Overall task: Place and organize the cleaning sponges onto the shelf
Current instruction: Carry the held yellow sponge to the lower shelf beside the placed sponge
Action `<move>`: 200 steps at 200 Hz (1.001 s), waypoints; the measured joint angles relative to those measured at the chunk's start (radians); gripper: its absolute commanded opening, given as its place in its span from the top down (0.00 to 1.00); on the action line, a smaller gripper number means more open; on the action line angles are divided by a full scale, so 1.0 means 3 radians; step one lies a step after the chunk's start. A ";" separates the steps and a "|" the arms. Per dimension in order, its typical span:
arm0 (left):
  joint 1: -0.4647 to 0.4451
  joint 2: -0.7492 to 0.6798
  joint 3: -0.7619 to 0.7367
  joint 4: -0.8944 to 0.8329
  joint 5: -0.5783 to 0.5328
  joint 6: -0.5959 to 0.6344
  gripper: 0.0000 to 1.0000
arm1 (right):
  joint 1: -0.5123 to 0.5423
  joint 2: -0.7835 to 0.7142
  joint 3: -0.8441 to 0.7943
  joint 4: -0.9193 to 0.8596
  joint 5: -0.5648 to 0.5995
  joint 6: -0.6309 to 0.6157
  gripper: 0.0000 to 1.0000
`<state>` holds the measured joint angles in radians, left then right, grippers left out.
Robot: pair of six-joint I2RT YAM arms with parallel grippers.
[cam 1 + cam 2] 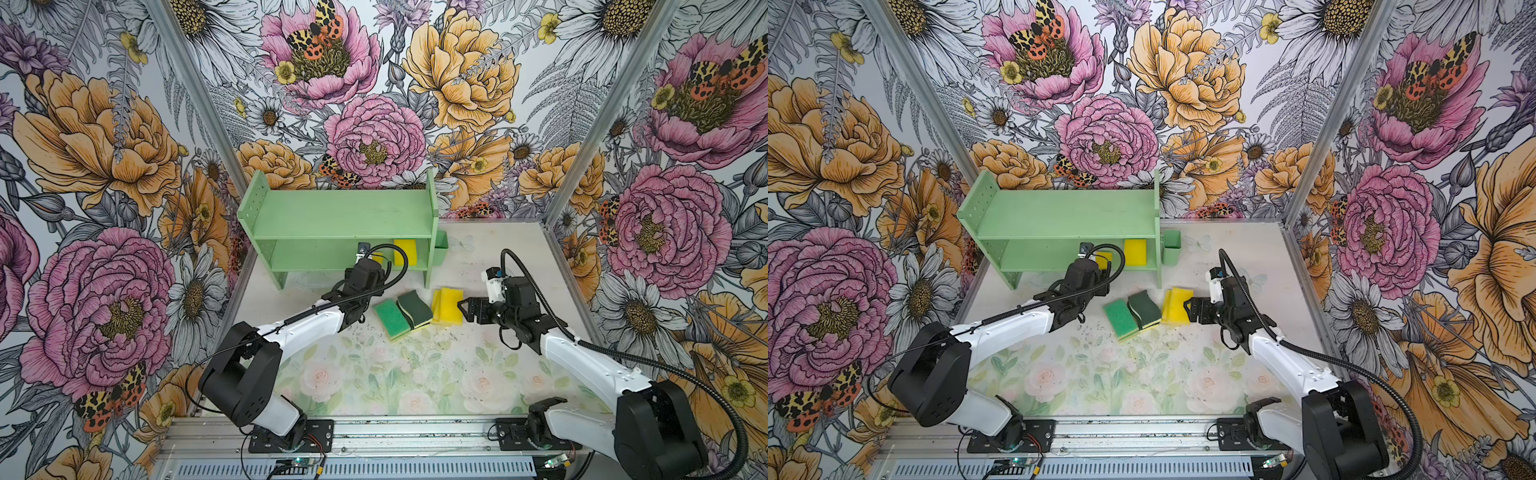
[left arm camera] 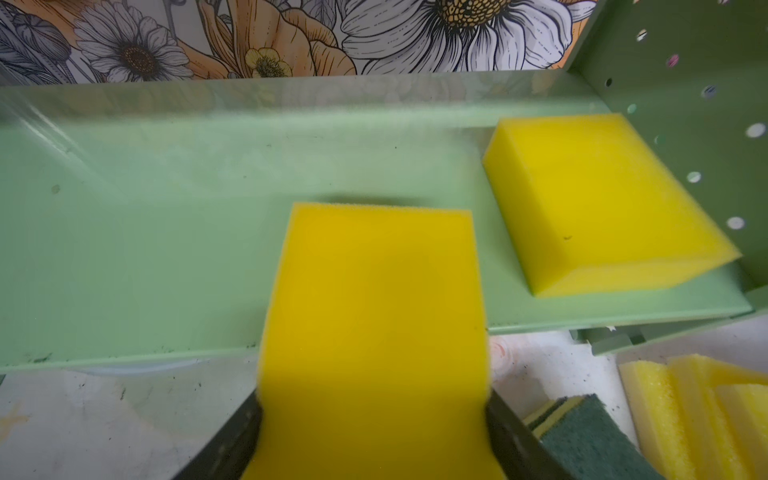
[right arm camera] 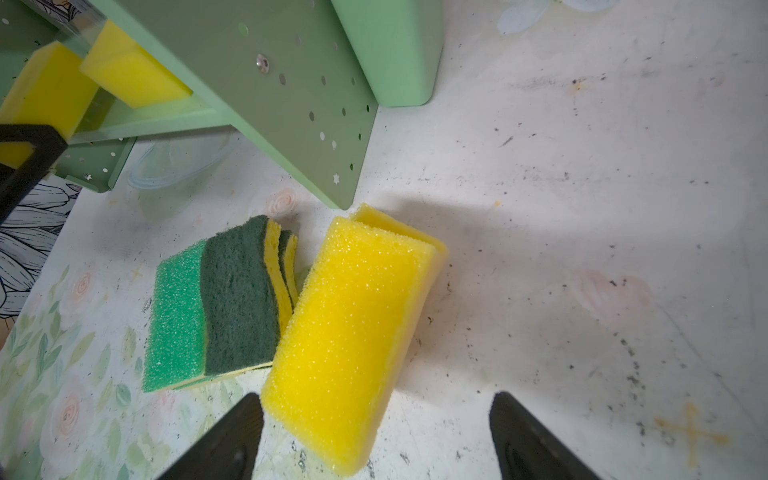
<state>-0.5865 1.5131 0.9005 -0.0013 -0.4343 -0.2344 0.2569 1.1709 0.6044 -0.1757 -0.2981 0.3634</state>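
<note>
Risks, big to small:
- shelf [image 1: 332, 216]: looks light and freestanding. The left arm reaches in under the top tier, so a push or a clipped edge could slide it back.
- Loose pile on the bench [image 1: 498, 266], just in front of the shelf: bright-green sponge [image 1: 388, 318], dark-green wavy sponge [image 1: 415, 307] lapped over it, yellow stack [image 1: 449, 305] alongside. The right pincer [image 3: 376, 415] is open and empty, one finger just beside the stack. Closing off-centre would likely skew it or grab two.
- held yellow sponge [image 2: 374, 311]: the left pincer [image 2: 374, 424] is clamped on its rear, front half over the lower tier. Can't tell if it's touching the board. Foam is squeezed, so it may spring or twist on release.
- placed yellow sponge [image 2: 598, 199]: on the lower tier against the dotted side panel, near the held one. An angled push would shove it.

Room: floral-print walls [image 1: 104, 145] on three sides, metal corner posts. Bench: faded rose print, scuffed, dark specks.
</note>
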 measured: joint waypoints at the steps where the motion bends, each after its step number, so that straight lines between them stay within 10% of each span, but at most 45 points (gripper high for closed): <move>1: 0.0003 0.0001 0.0000 0.0003 0.0003 0.0000 0.34 | 0.0000 0.0000 0.0003 0.0000 -0.0001 0.0001 0.13; 200: 0.0020 0.0346 0.0244 0.0200 0.0205 0.0108 0.33 | 0.0000 0.0118 0.0116 -0.0052 0.0048 0.0013 0.12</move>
<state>-0.5804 1.6169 0.9737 0.0586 -0.3729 -0.2020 0.2569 1.2064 0.6392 -0.1913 -0.2836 0.3672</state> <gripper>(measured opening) 0.665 0.876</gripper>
